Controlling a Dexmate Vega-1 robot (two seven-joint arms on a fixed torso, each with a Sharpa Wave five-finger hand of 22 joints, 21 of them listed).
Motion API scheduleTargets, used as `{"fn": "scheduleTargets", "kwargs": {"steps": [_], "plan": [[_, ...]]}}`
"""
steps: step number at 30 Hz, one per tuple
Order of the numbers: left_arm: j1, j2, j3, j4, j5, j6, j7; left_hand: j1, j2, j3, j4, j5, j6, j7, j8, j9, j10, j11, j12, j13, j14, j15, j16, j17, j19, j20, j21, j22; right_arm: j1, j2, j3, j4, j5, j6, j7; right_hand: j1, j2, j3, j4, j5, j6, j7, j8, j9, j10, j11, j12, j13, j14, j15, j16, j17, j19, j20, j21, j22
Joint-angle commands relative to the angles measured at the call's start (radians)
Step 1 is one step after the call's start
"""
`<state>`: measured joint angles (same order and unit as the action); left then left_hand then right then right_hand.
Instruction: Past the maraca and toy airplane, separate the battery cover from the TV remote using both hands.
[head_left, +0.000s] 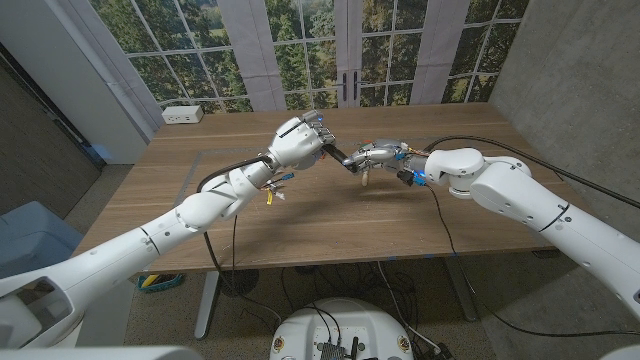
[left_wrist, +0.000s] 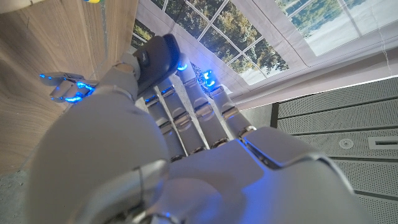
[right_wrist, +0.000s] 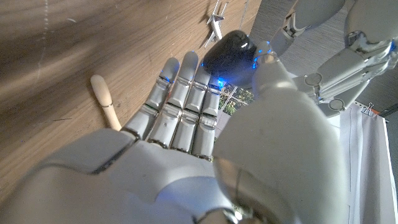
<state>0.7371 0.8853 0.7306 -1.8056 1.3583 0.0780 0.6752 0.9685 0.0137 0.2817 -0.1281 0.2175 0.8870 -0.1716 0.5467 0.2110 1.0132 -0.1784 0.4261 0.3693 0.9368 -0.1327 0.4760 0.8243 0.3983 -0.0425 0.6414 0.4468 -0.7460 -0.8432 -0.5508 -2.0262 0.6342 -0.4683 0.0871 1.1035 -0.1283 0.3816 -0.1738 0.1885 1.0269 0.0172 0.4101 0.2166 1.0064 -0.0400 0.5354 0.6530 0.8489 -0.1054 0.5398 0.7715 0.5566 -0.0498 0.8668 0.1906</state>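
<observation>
The TV remote (head_left: 348, 160) is held in the air above the middle of the wooden table (head_left: 330, 215), between the 2 hands. The left hand (head_left: 300, 138) grips 1 end with fingers (left_wrist: 186, 109) curled round it; the right hand (head_left: 385, 155) clasps the other end. Below the remote, the maraca's handle (right_wrist: 104, 99) lies on the table, with the toy airplane (right_wrist: 214, 22) near it.

— What's the left hand (left_wrist: 186, 143) doing against that wooden table (left_wrist: 56, 56)?
— Its fingers (left_wrist: 180, 106) reach toward the window (left_wrist: 261, 37), and a dark TV remote (left_wrist: 158, 56) is gripped at their tips, above the middle of the table.
</observation>
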Motion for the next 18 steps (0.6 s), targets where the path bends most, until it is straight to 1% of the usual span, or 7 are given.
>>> {"fn": "scheduleTargets", "kwargs": {"steps": [1, 5, 9, 10, 12, 14, 18], "plan": [[0.000, -0.010, 0.010, 0.010, 0.014, 0.037, 0.014, -0.162, 0.128, 0.036, 0.021, 0.002, 0.115, 0.022, 0.305, 0.354, 0.102, -0.031, 0.530, 0.848, 0.013, -0.100, 0.002, 0.044, -0.008, -0.068, 0.029, 0.021, -0.002, 0.001, 0.001, 0.005, -0.001, 0.008, 0.005, 0.218, 0.219, 0.004, 0.003, 0.004, 0.020, -0.006, 0.005, 0.004, 0.080, -0.073, -0.004, 0.003, 0.011, -0.127, -0.004, 0.005, -0.005, -0.020, 0.012, 0.001], [-0.005, -0.015, 0.015, 0.023, 0.012, 0.037, 0.045, -0.175, 0.131, 0.039, 0.021, 0.000, 0.118, 0.026, 0.318, 0.374, 0.103, -0.031, 0.554, 0.860, 0.014, -0.100, 0.003, 0.058, -0.011, -0.067, 0.037, 0.026, -0.001, 0.002, 0.000, 0.007, -0.004, 0.012, 0.007, 0.219, 0.219, 0.005, 0.004, 0.004, 0.018, -0.006, 0.004, 0.004, 0.082, -0.073, -0.005, 0.003, 0.012, -0.127, -0.006, 0.007, -0.007, -0.020, 0.015, 0.001], [-0.016, -0.032, 0.026, 0.073, 0.020, 0.040, 0.162, -0.192, 0.130, 0.045, 0.015, -0.004, 0.138, 0.026, 0.324, 0.372, 0.085, -0.031, 0.563, 0.842, 0.012, -0.100, 0.004, 0.082, -0.010, -0.070, 0.051, 0.033, 0.001, 0.004, -0.001, 0.008, -0.004, 0.011, 0.008, 0.217, 0.219, 0.004, 0.005, 0.004, 0.018, -0.007, 0.003, 0.004, 0.080, -0.072, -0.006, 0.005, 0.014, -0.125, -0.007, 0.009, -0.008, -0.020, 0.018, 0.001], [-0.020, -0.039, 0.030, 0.089, 0.026, 0.045, 0.197, -0.209, 0.136, 0.064, 0.001, -0.012, 0.144, 0.015, 0.297, 0.316, 0.044, -0.025, 0.462, 0.705, -0.027, -0.102, -0.010, 0.106, -0.020, -0.072, 0.069, 0.040, 0.001, 0.004, -0.001, 0.008, -0.005, 0.011, 0.008, 0.218, 0.218, 0.004, 0.004, 0.004, 0.018, -0.007, 0.003, 0.004, 0.080, -0.073, -0.006, 0.006, 0.014, -0.126, -0.008, 0.010, -0.008, -0.020, 0.019, 0.001], [-0.022, -0.045, 0.036, 0.100, 0.031, 0.060, 0.226, -0.234, 0.134, 0.107, -0.023, -0.027, 0.107, 0.001, 0.228, 0.215, 0.045, -0.027, 0.353, 0.529, -0.063, -0.101, -0.057, 0.115, -0.028, -0.070, 0.097, 0.040, 0.002, 0.005, -0.002, 0.009, -0.006, 0.012, 0.008, 0.219, 0.218, 0.005, 0.004, 0.004, 0.020, -0.007, 0.003, 0.004, 0.081, -0.075, -0.006, 0.006, 0.014, -0.126, -0.010, 0.011, -0.009, -0.020, 0.021, 0.000], [-0.019, -0.046, 0.039, 0.097, 0.033, 0.078, 0.223, -0.275, 0.066, 0.129, -0.038, -0.038, 0.044, 0.002, 0.148, 0.127, -0.012, -0.034, 0.246, 0.395, -0.126, -0.101, -0.150, 0.072, -0.042, -0.060, 0.111, 0.023, 0.002, 0.006, -0.002, 0.010, -0.006, 0.011, 0.007, 0.217, 0.219, 0.005, 0.005, 0.004, 0.020, -0.007, 0.003, 0.004, 0.083, -0.074, -0.008, 0.004, 0.015, -0.125, -0.012, 0.012, -0.010, -0.020, 0.024, 0.000], [-0.015, -0.043, 0.040, 0.084, 0.028, 0.100, 0.206, -0.310, 0.001, 0.140, -0.041, -0.044, -0.012, 0.000, 0.084, 0.062, -0.048, -0.035, 0.165, 0.311, -0.147, -0.100, -0.213, 0.025, -0.055, -0.049, 0.115, 0.000, 0.002, 0.008, -0.003, 0.010, -0.007, 0.011, 0.005, 0.217, 0.218, 0.005, 0.005, 0.004, 0.015, -0.006, 0.000, 0.004, 0.080, -0.072, -0.009, 0.007, 0.015, -0.126, -0.014, 0.016, -0.012, -0.020, 0.027, 0.000]]}}
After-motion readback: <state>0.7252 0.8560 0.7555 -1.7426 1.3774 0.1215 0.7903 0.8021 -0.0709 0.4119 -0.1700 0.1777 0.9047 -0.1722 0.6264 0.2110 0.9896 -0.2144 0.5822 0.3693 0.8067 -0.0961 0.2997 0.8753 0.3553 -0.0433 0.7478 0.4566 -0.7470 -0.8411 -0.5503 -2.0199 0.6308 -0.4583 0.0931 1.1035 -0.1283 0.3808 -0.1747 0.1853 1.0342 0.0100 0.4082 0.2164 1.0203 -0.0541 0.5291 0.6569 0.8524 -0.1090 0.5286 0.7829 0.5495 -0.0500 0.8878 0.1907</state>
